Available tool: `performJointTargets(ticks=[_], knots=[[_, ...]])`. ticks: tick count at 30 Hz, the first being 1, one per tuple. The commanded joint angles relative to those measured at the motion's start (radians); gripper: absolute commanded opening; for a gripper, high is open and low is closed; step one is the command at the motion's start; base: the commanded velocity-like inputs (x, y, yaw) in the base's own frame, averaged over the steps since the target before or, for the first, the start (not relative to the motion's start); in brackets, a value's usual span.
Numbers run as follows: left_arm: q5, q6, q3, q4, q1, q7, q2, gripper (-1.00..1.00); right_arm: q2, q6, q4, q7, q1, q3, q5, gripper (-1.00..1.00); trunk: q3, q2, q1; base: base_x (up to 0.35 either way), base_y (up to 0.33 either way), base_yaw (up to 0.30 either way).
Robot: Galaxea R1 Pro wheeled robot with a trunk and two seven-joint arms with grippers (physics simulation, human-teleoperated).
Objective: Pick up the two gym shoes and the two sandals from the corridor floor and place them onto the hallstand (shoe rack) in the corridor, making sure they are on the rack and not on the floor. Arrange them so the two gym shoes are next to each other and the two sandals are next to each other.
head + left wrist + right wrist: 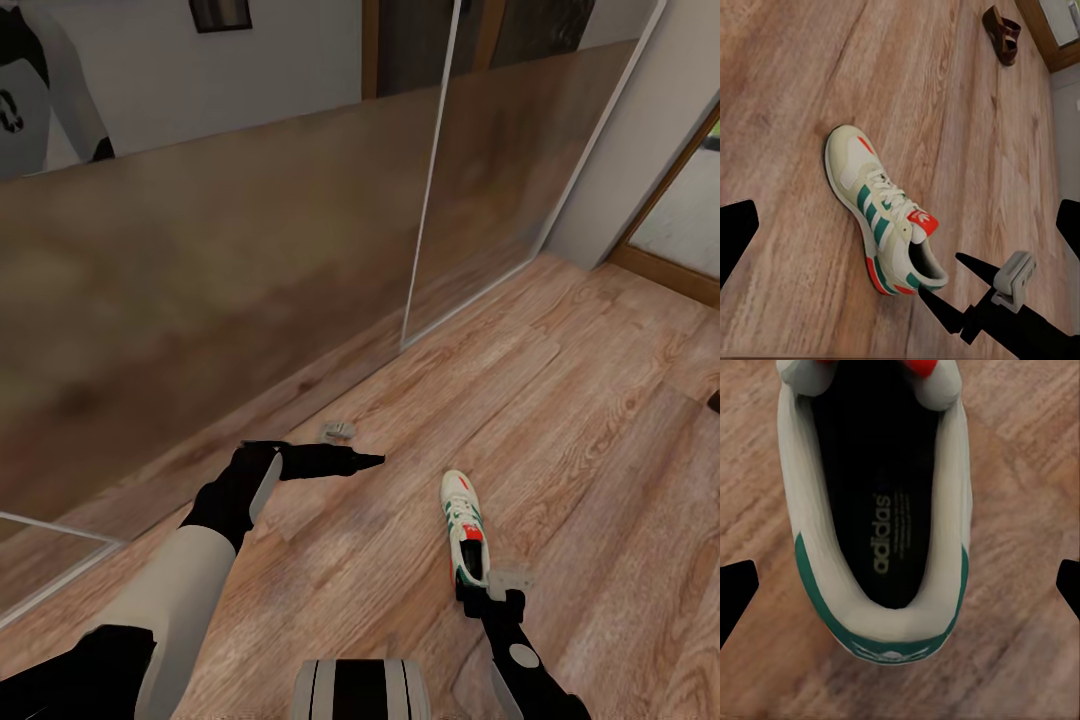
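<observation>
**Right end effector lined up over the sneaker heel, nothing grabbed yet**

One gym shoe (462, 532) sits upright on the wood floor (600, 400), toe pointing away from the robot. The right end effector (478, 592) is right at its heel, fingers spread wide and holding nothing; from its own wrist camera you look straight down into the shoe opening, with the fingertips well out to either side. The left end effector (355, 460) hangs off to the side above the floor, also empty, and its wrist camera shows its fingers open too. One brown sandal (1003, 34) lies far off near a door frame.

What could go wrong, I reckon: the fingers straddle the heel, so closing on the soft collar might just squash it and let the shoe tip or slip out on the lift. Coming down too low could jam the fingertips into the floor.

Readable writing: "adidas" on the insole (885, 536), plus the trefoil logo on the red tongue (921, 218).
</observation>
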Motion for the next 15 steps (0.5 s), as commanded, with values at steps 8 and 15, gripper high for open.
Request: performJointTargets(ticks=[8,15], knots=[[0.002,0.009,-0.002,-0.001,0.0,-0.002,0.0,1.0,0.001,-0.003,0.001,-0.002,-0.001,-0.006,0.011,1.0,-0.043,-0.002,0.003,0.0,0.0,0.0],[0.002,0.01,-0.001,-0.001,-0.002,-0.002,-0.002,1.0,0.001,-0.003,0.001,-0.002,-0.001,-0.006,0.011,1.0,-0.08,-0.004,0.007,0.0,0.0,0.0]])
